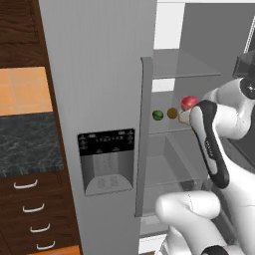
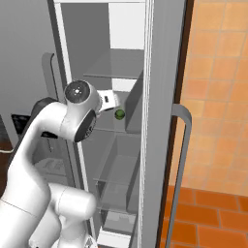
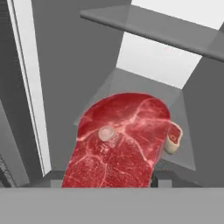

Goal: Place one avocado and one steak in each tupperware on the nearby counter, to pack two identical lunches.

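My gripper (image 1: 186,111) reaches into the open fridge at the middle shelf and is shut on a steak (image 3: 118,144), a red marbled slab that stands up close before the hand camera and hides the fingertips. From the left base view this steak (image 1: 189,102) shows as a red lump at the hand's end. A second steak (image 3: 174,138) lies edge-on further back on the shelf. An avocado (image 1: 158,115), also seen from the right as the avocado (image 2: 119,114), rests on the same shelf left of the hand. The counter (image 1: 30,144) lies left of the fridge. The tupperware is out of view.
A round brown fruit (image 1: 172,113) sits between the avocado and the hand. The fridge's closed left door (image 1: 99,124) with its dispenser and the open right door (image 2: 164,121) flank the arm. A glass shelf (image 3: 148,30) hangs close above the gripper.
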Robot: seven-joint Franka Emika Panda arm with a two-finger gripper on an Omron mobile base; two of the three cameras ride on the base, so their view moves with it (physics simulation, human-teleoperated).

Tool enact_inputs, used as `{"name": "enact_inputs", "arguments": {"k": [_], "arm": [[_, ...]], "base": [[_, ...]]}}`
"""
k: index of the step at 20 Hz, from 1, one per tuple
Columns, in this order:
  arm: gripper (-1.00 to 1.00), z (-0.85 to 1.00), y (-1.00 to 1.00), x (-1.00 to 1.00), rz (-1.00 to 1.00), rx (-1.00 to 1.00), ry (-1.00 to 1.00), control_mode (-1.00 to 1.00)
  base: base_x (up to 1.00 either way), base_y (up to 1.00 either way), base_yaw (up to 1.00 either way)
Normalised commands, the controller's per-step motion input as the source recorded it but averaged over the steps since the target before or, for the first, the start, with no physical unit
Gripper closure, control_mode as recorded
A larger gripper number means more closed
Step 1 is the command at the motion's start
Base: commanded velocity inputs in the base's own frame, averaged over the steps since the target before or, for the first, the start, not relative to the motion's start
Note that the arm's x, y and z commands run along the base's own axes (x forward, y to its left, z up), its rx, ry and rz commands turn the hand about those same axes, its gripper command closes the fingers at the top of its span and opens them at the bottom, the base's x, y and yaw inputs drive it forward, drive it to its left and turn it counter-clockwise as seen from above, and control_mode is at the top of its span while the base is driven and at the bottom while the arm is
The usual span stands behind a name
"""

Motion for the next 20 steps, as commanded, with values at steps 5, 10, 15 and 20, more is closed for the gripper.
{"name": "enact_inputs", "arguments": {"k": [5,10,15,20], "arm": [[1.00,-0.83,-0.12,-1.00,-0.05,-0.14,0.33,-1.00],[1.00,-0.45,0.13,-0.60,0.04,-0.06,0.06,1.00],[1.00,0.00,0.00,0.00,0.00,0.00,0.00,1.00],[1.00,0.00,0.00,0.00,0.00,0.00,0.00,1.00]], "base": [[0.00,0.00,0.00],[-0.40,0.15,0.14],[-0.87,0.91,0.32],[-0.02,1.00,0.33]]}}
